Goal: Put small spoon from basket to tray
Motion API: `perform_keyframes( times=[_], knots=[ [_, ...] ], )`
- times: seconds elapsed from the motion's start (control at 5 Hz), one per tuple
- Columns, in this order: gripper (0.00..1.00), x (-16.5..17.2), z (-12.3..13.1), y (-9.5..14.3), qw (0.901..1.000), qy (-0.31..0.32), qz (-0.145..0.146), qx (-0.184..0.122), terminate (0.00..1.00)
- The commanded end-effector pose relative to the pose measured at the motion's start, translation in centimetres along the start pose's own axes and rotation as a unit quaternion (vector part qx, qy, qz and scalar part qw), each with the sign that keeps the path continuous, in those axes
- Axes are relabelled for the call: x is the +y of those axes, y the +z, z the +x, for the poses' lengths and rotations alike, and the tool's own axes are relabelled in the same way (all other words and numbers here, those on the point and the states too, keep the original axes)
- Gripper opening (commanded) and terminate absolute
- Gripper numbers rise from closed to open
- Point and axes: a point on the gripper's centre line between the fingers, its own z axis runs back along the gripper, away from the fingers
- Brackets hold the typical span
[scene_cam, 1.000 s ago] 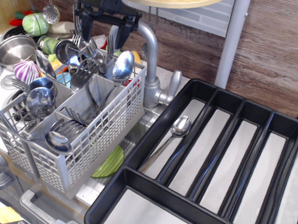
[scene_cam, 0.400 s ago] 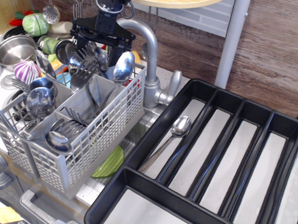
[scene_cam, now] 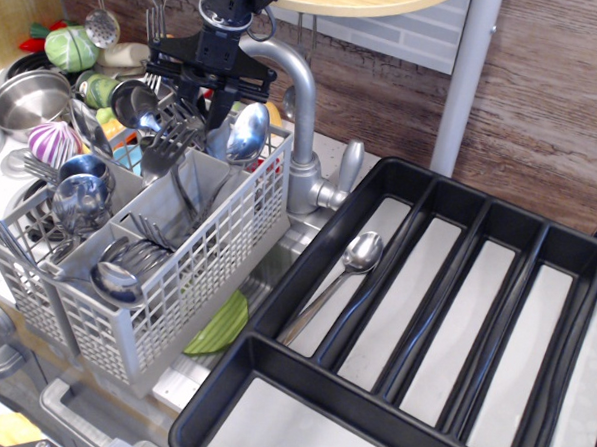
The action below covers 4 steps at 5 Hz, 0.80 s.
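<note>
The light grey lattice basket (scene_cam: 190,278) stands at the left, its compartments full of spoons and forks. My gripper (scene_cam: 207,97) hangs over its far compartment, fingers down among the upright cutlery, next to a large spoon bowl (scene_cam: 246,131). The fingers stand closer together than the crossbar is wide. The crowded handles hide whether they hold anything. The black tray (scene_cam: 300,384) with pale floors fills the right side. One spoon (scene_cam: 348,266) lies in its leftmost long compartment.
A grey tap (scene_cam: 301,134) arches right behind the basket, close to my gripper. A steel pot (scene_cam: 25,94) and toy vegetables sit at the far left. A green item (scene_cam: 223,325) lies between basket and tray. A grey post (scene_cam: 464,82) stands behind the tray.
My gripper came down from above the basket into the far compartment's cutlery, and its fingers moved inward from the ends of the crossbar. The spoon in the tray has not moved.
</note>
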Motion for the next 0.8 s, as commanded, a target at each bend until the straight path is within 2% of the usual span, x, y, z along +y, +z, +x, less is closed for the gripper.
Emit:
perform_keyframes(
  times=[0.0, 0.2, 0.6],
  knots=[
    [0.0, 0.5, 1.7, 5.0, 0.9992, 0.014, 0.01, -0.036, 0.0],
    [0.0, -0.2, 1.6, 9.0, 0.9972, 0.031, 0.053, -0.044, 0.0],
    [0.0, 1.4, -0.2, 14.6, 0.9913, 0.052, 0.096, -0.073, 0.0]
  ],
)
